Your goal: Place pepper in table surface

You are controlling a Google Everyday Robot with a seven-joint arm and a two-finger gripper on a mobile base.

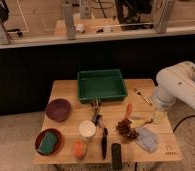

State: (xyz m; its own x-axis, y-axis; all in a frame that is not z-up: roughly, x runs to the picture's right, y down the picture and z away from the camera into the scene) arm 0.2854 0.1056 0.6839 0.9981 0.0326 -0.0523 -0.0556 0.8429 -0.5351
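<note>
Light tan wooden table surface (pixel 66 91), rectangular. A smooth white robot arm (pixel 180 86), cut off at right, overhangs its right edge. Green plastic bin (pixel 101 85) at back. The gripper (pixel 158 114) below the arm is hard to make out; its grip cannot be told. The slender orange-red pepper (pixel 129 109) lies on the wood, left of the gripper.

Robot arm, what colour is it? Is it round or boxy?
The arm is white and smooth, built from fat rounded tubes with a bulging joint at the top and small dark dots along its side. Its tool is the paler end piece over the right side of the table surface, near the pepper. A dark cable curves on the floor nearby.
</note>
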